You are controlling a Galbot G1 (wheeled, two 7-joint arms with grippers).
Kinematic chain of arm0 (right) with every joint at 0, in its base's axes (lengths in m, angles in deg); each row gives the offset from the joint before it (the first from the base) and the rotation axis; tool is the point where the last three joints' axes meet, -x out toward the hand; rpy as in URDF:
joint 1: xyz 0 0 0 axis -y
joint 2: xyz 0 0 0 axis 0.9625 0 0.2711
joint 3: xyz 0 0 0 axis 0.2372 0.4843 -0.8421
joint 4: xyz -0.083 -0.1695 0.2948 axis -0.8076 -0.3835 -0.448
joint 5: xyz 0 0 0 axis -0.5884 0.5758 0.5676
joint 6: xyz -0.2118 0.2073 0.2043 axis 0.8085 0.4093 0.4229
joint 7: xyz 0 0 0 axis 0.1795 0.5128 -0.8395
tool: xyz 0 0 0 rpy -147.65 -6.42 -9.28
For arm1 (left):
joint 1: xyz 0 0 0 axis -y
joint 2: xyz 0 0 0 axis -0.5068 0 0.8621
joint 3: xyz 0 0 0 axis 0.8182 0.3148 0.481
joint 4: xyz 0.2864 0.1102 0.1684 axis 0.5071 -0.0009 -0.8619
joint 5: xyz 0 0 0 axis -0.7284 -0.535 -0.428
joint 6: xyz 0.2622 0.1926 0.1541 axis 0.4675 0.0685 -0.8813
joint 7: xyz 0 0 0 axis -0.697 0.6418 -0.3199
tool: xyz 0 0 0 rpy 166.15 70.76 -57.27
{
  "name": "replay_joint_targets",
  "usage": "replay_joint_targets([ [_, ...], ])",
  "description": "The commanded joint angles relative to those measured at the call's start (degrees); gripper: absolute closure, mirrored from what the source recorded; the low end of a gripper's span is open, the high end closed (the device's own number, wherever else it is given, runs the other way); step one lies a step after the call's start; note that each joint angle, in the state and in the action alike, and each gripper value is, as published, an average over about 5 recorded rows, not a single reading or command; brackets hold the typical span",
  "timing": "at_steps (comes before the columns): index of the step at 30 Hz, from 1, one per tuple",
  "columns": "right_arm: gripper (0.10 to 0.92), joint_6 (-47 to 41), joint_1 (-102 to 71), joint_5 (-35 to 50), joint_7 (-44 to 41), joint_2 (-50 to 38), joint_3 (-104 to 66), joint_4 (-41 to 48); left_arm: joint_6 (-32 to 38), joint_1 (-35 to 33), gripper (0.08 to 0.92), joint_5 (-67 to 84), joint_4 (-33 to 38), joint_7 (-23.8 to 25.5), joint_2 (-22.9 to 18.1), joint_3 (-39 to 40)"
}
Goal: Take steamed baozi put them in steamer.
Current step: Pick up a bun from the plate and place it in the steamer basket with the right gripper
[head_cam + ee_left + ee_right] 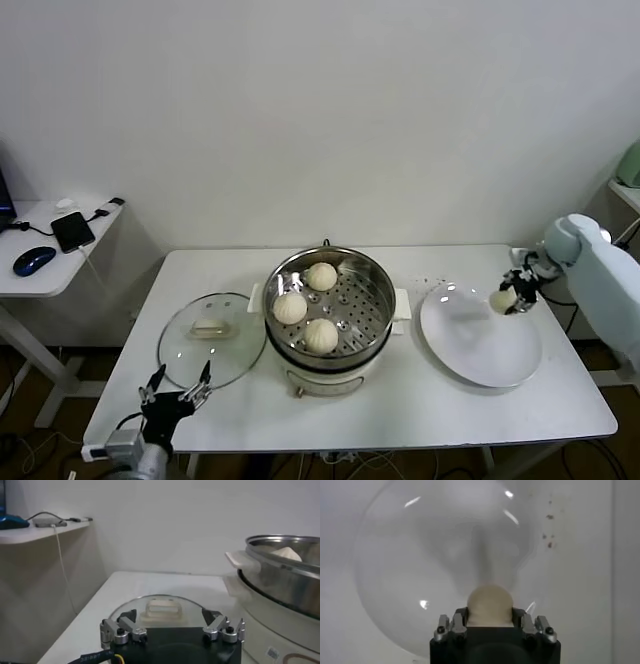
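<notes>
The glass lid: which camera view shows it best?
The head view: the whole glass lid lies flat on the table, left of the steamer. The left wrist view shows it partly, behind the left gripper. The right wrist view misses it.

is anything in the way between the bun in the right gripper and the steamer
Nothing visible. The right gripper holds the last baozi above the white plate; the steamer is uncovered, its glass lid lying on the far side.
</notes>
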Motion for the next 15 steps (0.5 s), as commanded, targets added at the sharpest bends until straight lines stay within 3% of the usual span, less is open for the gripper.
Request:
replay_joint_targets([
  [1, 0.441, -17.1, 15.4, 24.3, -0.4, -5.1, 21.6, -20.5, 0.5, 1.0, 0.177, -2.1, 0.2, -0.1, 0.7, 0.2],
  [8, 0.456, -32.6, 30.9, 41.7, 2.6, -0.3, 36.3, -33.0, 0.6, 1.9, 0.177, -2.2, -0.1, -0.2, 1.6, -0.2],
  [15, 0.457, -37.0, 37.2, 48.7, 4.5, 8.7, 43.5, -32.8, 0.9, 2.5, 0.177, -2.3, -0.2, -0.2, 1.8, 0.0],
])
